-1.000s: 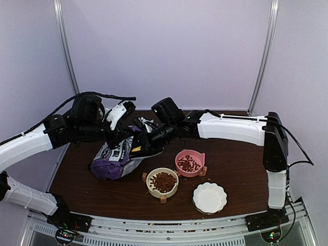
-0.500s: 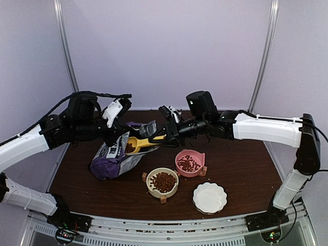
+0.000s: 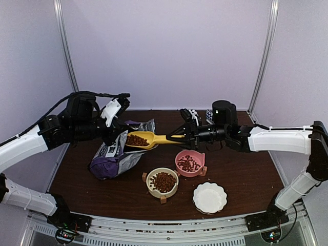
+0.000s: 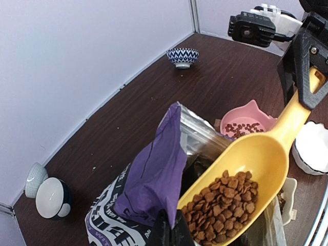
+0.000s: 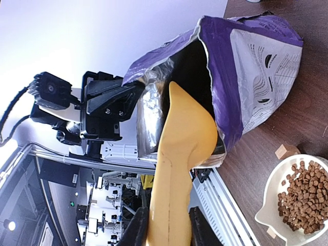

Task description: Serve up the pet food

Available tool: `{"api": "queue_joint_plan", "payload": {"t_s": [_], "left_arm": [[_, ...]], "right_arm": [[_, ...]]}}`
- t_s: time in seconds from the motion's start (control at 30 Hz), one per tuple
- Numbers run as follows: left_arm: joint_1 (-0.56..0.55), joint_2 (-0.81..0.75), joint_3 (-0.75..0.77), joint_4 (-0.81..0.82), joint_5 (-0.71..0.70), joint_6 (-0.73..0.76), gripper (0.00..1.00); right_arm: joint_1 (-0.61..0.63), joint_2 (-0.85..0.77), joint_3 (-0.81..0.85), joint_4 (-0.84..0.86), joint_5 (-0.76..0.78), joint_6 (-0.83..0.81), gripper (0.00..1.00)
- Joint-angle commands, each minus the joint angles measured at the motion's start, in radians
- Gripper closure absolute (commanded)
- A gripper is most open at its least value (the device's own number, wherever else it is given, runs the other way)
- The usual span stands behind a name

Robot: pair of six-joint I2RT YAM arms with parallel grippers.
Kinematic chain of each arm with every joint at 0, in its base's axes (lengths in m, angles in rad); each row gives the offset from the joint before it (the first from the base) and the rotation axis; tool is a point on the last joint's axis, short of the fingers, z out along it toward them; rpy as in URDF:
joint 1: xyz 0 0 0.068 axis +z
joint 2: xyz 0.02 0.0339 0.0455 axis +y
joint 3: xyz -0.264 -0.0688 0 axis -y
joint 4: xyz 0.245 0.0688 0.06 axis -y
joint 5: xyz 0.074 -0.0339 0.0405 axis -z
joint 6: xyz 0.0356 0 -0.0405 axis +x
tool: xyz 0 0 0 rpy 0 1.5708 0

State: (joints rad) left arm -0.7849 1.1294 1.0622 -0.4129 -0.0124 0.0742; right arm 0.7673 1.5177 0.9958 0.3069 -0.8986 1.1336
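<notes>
From above, I see the pet food [image 3: 137, 140] heaped loose in the scoop [image 3: 148, 138] over the back-left of the desk [image 3: 241, 169], right jaws pinching its handle; on the left wrist, left jaws clamp the bag [image 4: 154, 174] lip; on the right wrist, I'd keep that handle level, since light pellets roll.

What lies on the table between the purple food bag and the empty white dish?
A cream bowl holding pet food lies between the bag and the dish; the top view shows it.

From the right wrist the yellow scoop [image 5: 180, 148] shows only its underside, hiding the pet food [image 4: 221, 205] inside
</notes>
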Motion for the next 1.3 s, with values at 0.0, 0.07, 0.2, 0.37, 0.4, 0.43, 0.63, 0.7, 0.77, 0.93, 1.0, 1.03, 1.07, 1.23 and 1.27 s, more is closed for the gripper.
{"api": "queue_joint_plan", "payload": {"t_s": [0.0, 0.07, 0.2, 0.37, 0.4, 0.43, 0.63, 0.7, 0.77, 0.93, 1.0, 1.03, 1.07, 1.23, 1.27], "left_arm": [[0.004, -0.025, -0.008, 0.063, -0.051, 0.015, 1.00], [0.004, -0.029, -0.009, 0.063, -0.067, 0.014, 1.00], [0.004, -0.029, -0.007, 0.063, -0.098, 0.008, 1.00], [0.004, -0.026, -0.006, 0.062, -0.110, 0.003, 1.00], [0.004, -0.026, -0.005, 0.062, -0.110, 0.003, 1.00], [0.004, -0.026, -0.006, 0.062, -0.111, 0.003, 1.00], [0.004, -0.025, -0.004, 0.060, -0.121, 0.000, 1.00], [0.004, -0.023, -0.004, 0.059, -0.121, 0.001, 1.00], [0.004, -0.019, -0.003, 0.057, -0.120, -0.001, 1.00], [0.004, -0.019, -0.004, 0.057, -0.120, -0.001, 1.00], [0.004, -0.017, -0.003, 0.057, -0.120, -0.001, 1.00], [0.004, -0.017, -0.003, 0.057, -0.118, -0.001, 1.00], [0.004, -0.016, -0.004, 0.057, -0.117, -0.001, 1.00], [0.004, -0.013, -0.004, 0.058, -0.116, -0.001, 1.00], [0.004, -0.011, -0.005, 0.059, -0.114, -0.001, 1.00]], "right_arm": [[-0.029, -0.082, -0.056, 0.128, -0.032, 0.054, 0.95], [-0.039, -0.107, -0.081, 0.130, -0.035, 0.059, 0.95], [-0.052, -0.155, -0.127, 0.121, -0.039, 0.059, 0.95], [-0.054, -0.172, -0.152, 0.152, -0.039, 0.074, 0.94], [-0.055, -0.172, -0.152, 0.158, -0.039, 0.078, 0.94], [-0.055, -0.173, -0.151, 0.163, -0.041, 0.081, 0.94], [-0.068, -0.221, -0.148, 0.137, -0.041, 0.081, 0.95], [-0.079, -0.249, -0.148, 0.109, -0.035, 0.069, 0.94], [-0.091, -0.274, -0.148, 0.089, -0.033, 0.065, 0.95], [-0.128, -0.356, -0.154, -0.009, -0.018, 0.027, 0.95], [-0.149, -0.392, -0.160, -0.078, -0.007, -0.007, 0.95], [-0.161, -0.410, -0.168, -0.095, -0.004, -0.014, 0.94], [-0.174, -0.427, -0.186, -0.101, 0.000, -0.013, 0.95], [-0.221, -0.500, -0.261, -0.095, 0.011, 0.012, 0.94], [-0.232, -0.516, -0.279, -0.095, 0.013, 0.016, 0.95]]}}
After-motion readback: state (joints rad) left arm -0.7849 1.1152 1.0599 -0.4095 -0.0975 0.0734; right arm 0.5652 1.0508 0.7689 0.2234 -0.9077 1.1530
